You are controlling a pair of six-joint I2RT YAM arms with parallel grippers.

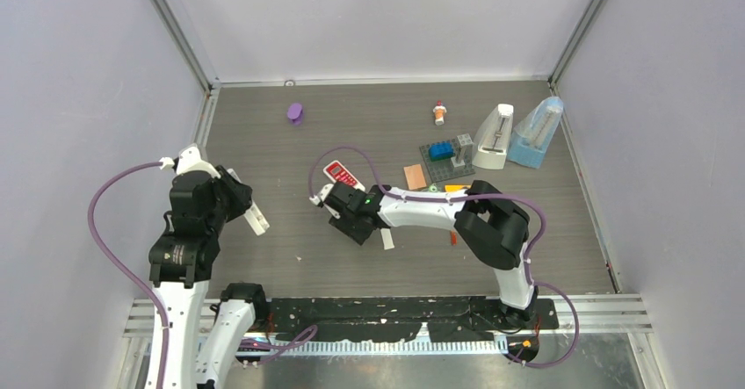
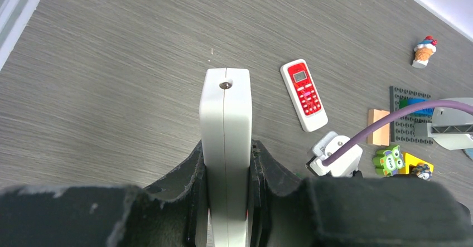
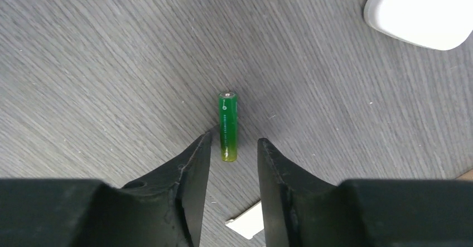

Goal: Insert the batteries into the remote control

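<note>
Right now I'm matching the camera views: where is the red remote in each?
Top external: red remote at centre, just beyond the right gripper.
Left wrist: red remote right of centre.
Right wrist: not identifiable; a white corner, top right, may be it.
Shared landmark: the right gripper.

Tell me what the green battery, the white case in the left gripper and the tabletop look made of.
Green battery: likely metal under a glossy green wrap, judging by its sheen. White case: probably matte moulded plastic, with a seam and screw. Tabletop: grey wood-grain laminate, perhaps.
</note>
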